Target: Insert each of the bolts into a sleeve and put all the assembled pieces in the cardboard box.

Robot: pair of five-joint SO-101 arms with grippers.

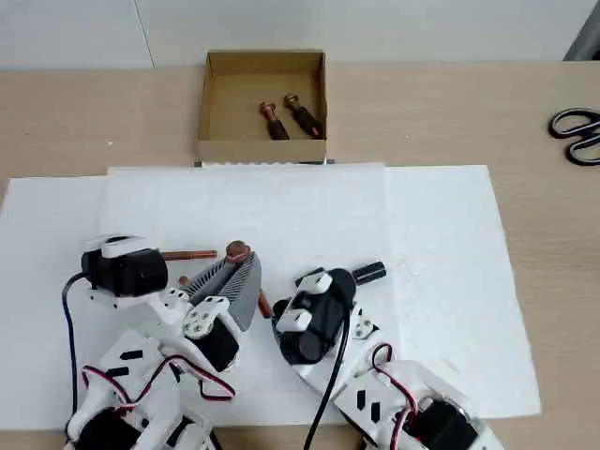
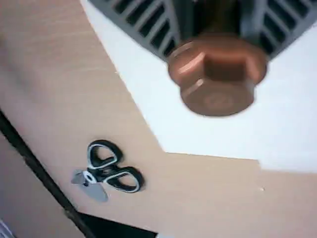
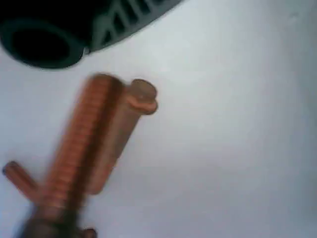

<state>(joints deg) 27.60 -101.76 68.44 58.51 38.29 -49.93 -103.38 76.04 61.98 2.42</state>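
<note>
The left gripper point(image 1: 240, 267) sits toward the near edge of the tabletop point(image 1: 94, 112), left of the middle, over a white sheet point(image 1: 441, 281). Its grey fingers point(image 2: 133, 20) are closed on a copper bolt point(image 2: 218, 74), whose hex head sticks out just past the fingertips. Just beside this gripper, on the side of the left edge, a slim copper piece point(image 1: 187, 254) lies flat on the sheet.

The right arm point(image 1: 314, 314) is next to it, near the middle of the near edge. A black sleeve point(image 1: 368, 273) juts out at its far side, right by the right gripper point(image 3: 106, 29). Whether that gripper is clamped on the sleeve cannot be told. The right wrist view shows a threaded bolt point(image 3: 81, 144) with another copper bolt point(image 3: 126, 129) lying on the sheet below it.

The cardboard box point(image 1: 214, 98) stands open near the middle of the far edge, just beyond the sheet. Inside it are two assembled pieces point(image 1: 275, 122), side by side in the right half. A pair of scissors point(image 1: 577, 136) lies at the right edge of the tabletop.
</note>
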